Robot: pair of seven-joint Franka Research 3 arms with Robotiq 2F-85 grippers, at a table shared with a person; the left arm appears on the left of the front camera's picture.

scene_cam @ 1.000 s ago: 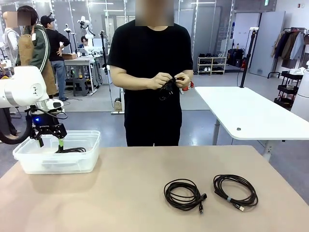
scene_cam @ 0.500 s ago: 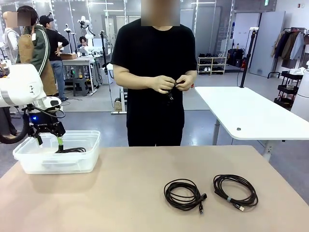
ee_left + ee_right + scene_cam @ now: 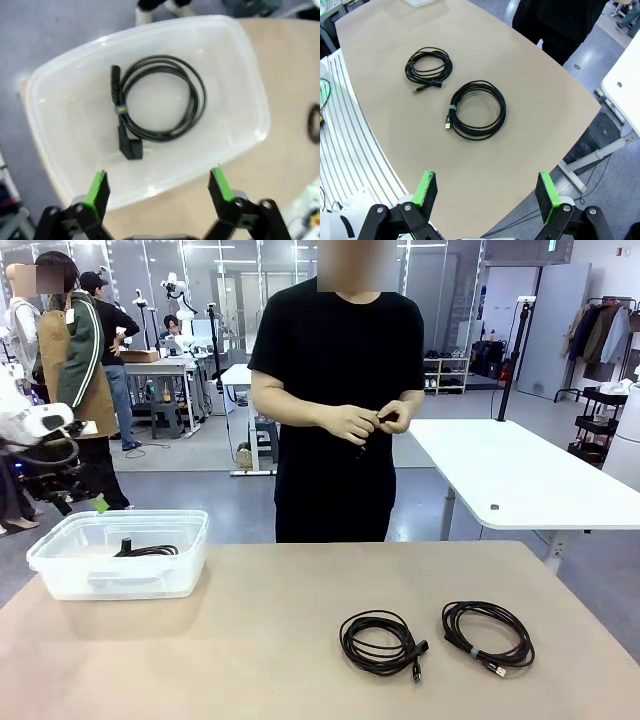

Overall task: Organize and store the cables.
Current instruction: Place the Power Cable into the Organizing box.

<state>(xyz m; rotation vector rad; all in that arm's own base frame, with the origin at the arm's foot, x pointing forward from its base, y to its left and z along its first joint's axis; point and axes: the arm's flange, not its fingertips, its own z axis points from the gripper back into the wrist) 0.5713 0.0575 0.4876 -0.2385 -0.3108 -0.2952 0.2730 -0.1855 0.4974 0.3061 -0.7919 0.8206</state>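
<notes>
Two cables lie coiled on the tan table (image 3: 250,640): a tight coil (image 3: 347,640) (image 3: 445,70) and, to its right, a wider one with a pale tie band (image 3: 473,650) (image 3: 501,112). Another coiled cable (image 3: 150,550) (image 3: 120,107) rests inside the clear plastic container (image 3: 100,580) (image 3: 240,75). The person across the table holds one more black cable (image 3: 362,440) in both hands. My left gripper (image 3: 85,504) (image 3: 159,186) hangs open and empty, above and to the left of the container. High over the right side of the table, my right gripper (image 3: 487,194) is open and empty too.
The container stands at the table's far left corner. A white table (image 3: 520,470) stands behind on the right, beyond a gap of floor. Other people stand in the back left. Bare tabletop lies between the container and the two coils.
My left arm has risen and pulled back to the left, away from over the container. The person has shifted slightly right while still handling a cable. The coils on the table have not moved.
</notes>
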